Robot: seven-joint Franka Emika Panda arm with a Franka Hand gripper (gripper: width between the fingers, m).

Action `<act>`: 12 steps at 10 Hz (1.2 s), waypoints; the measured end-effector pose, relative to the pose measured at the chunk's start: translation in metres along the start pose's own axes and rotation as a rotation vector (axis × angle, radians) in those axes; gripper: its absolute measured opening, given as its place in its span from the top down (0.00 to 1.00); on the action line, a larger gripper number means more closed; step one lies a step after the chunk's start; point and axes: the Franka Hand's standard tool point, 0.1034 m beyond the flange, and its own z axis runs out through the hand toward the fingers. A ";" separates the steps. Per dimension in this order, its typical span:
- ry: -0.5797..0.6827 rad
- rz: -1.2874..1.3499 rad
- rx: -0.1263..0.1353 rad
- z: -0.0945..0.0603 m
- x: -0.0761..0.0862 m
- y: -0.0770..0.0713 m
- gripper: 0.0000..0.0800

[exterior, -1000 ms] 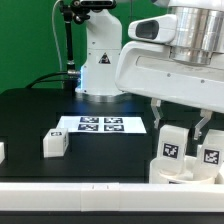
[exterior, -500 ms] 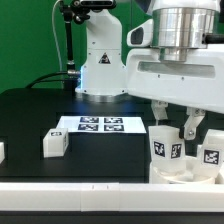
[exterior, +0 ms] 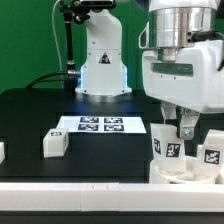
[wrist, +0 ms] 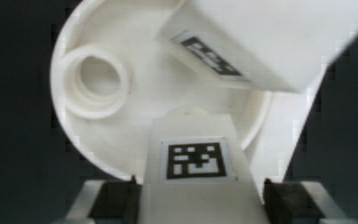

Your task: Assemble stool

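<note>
The white round seat (exterior: 186, 172) lies at the table's front, on the exterior view's right. Two white legs with marker tags stand upright on it, one (exterior: 168, 147) toward the exterior view's left and one (exterior: 210, 152) toward its right. My gripper (exterior: 177, 128) comes down from above and is shut on the first leg's top. In the wrist view that leg (wrist: 197, 158) fills the gap between my fingers (wrist: 119, 200). The seat (wrist: 140, 120), an empty socket (wrist: 101, 80) and the second leg (wrist: 247, 50) lie beyond. A third leg (exterior: 54, 143) lies loose on the table.
The marker board (exterior: 100, 125) lies flat mid-table behind the loose leg. The robot base (exterior: 100, 60) stands at the back. A small white piece (exterior: 2, 151) shows at the exterior view's left edge. A white ledge (exterior: 70, 190) runs along the front.
My wrist and hand have turned over the seat. The held leg stays upright on the seat. The loose leg has not moved.
</note>
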 end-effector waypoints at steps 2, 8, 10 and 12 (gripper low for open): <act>-0.014 0.153 0.002 0.000 0.000 0.000 0.57; -0.105 0.746 0.088 0.001 0.002 -0.003 0.57; -0.123 0.793 0.089 0.000 0.003 -0.003 0.57; -0.125 0.750 0.085 -0.001 0.002 -0.003 0.46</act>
